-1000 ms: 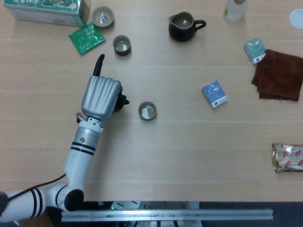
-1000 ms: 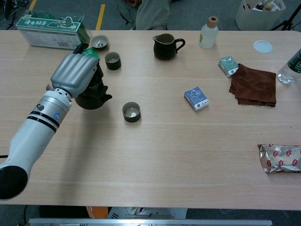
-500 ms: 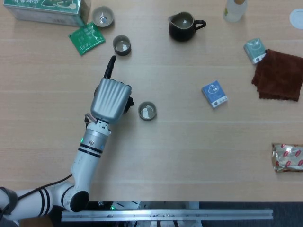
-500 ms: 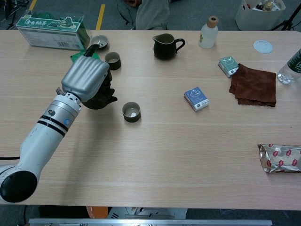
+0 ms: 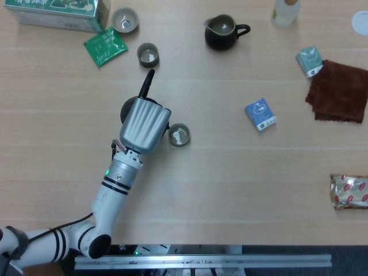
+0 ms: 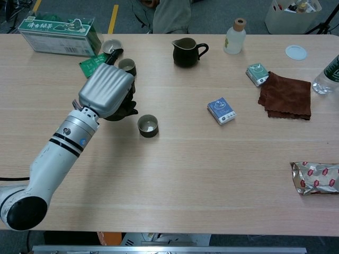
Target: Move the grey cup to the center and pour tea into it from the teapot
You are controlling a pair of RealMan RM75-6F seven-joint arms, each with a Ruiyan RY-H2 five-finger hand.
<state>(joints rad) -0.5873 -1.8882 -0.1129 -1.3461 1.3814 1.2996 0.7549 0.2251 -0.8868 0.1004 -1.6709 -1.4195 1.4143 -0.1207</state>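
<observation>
Head view: the left hand (image 5: 144,126), a ribbed silver shell on a white arm, is curled over a dark teapot (image 5: 124,111), most of which it hides; one black finger points up the table. Just to its right stands the grey cup (image 5: 179,134), round and glazed, with something pale at its bottom; whether the hand touches it cannot be told. Further up are a second small grey cup (image 5: 148,54) with a pale inside, a wider pale teacup (image 5: 124,20), and a dark pitcher (image 5: 222,31) with a side handle and a light inner wall. A green sachet (image 5: 105,46) lies flat beside a green tea box (image 5: 54,12).

Chest view: the left hand (image 6: 107,91) grips the dark, glossy teapot (image 6: 123,107) from above, its spout end reaching toward the grey cup (image 6: 148,126), which sits close by on the pale wood-grain table (image 6: 212,174). The dark pitcher (image 6: 186,52) stands at the far edge, near a clear bottle (image 6: 234,37) with a cork stopper. To the right lie a blue packet (image 6: 221,110), a teal packet (image 6: 257,73), a folded brown cloth (image 6: 286,96) with a napped texture, and a crinkled foil wrapper (image 6: 314,178). The right hand shows in neither view.
</observation>
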